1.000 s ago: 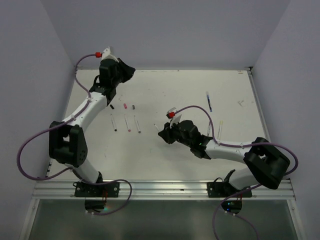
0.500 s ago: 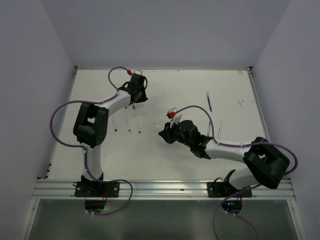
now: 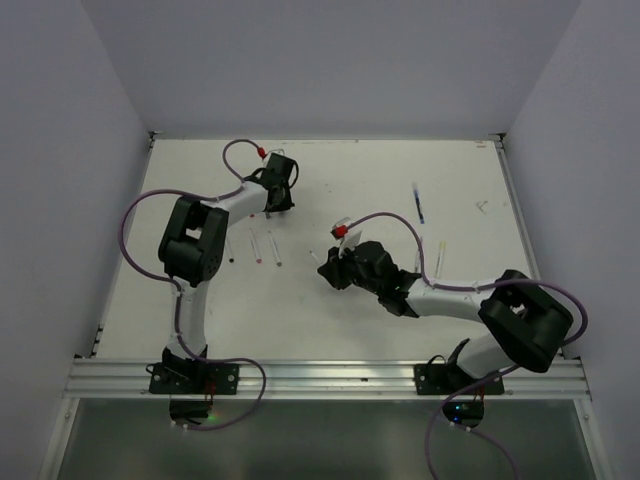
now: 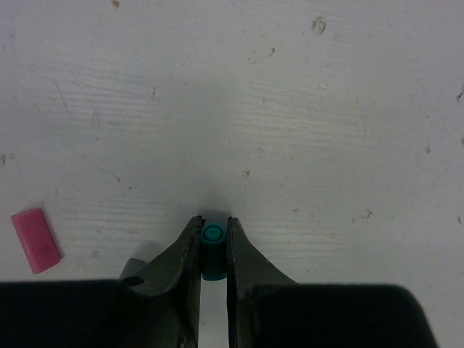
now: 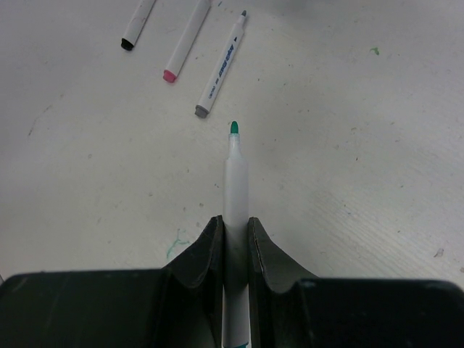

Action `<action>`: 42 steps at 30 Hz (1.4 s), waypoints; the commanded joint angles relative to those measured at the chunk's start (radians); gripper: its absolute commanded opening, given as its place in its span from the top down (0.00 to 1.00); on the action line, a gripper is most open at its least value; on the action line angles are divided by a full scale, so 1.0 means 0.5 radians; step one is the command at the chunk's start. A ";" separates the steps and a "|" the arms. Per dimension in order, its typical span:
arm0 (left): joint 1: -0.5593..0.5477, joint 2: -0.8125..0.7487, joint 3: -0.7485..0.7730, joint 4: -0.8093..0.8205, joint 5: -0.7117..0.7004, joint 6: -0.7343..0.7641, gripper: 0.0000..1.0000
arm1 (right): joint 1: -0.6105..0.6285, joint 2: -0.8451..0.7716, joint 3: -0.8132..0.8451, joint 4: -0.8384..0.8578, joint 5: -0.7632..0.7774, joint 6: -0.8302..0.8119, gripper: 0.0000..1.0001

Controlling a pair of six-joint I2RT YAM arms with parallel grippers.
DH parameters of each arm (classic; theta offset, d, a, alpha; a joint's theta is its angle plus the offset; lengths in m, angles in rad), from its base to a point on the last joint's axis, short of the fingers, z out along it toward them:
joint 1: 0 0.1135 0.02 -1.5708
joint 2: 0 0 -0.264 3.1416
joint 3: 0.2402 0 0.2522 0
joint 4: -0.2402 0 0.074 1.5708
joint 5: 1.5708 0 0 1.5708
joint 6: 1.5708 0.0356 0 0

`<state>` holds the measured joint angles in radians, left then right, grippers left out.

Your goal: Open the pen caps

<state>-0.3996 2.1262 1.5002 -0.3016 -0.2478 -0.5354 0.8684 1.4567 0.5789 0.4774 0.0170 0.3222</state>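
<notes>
My left gripper is shut on a small teal pen cap, held just above the table. In the top view this gripper reaches to the back left, over the row of pens. A pink cap lies loose to its left. My right gripper is shut on the white barrel of a pen whose bare green tip points away. From above, the right gripper sits mid-table.
Ahead of the right gripper lie three uncapped pens with black, pink and grey ends. A blue pen lies at the back right. Two more pens rest beside the right forearm.
The left arm has swung from the back left corner rightwards and down to the table near the pen row. The right arm has hardly moved.
</notes>
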 commanded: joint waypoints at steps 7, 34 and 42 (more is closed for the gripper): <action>0.008 0.034 0.009 -0.032 -0.121 0.028 0.69 | -0.003 0.063 0.091 0.045 0.024 0.037 1.00; 0.011 -1.880 -0.680 0.075 -0.167 0.040 0.00 | 0.049 0.949 1.213 -0.694 0.524 0.347 0.92; 0.008 -2.522 -1.196 -0.044 -0.262 0.147 0.00 | 0.125 1.268 1.536 -0.890 0.641 0.383 0.88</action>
<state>-0.3996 0.9348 0.9508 -0.3050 -0.3313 -0.5045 0.9192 2.0594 1.2873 0.0830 0.2764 0.4885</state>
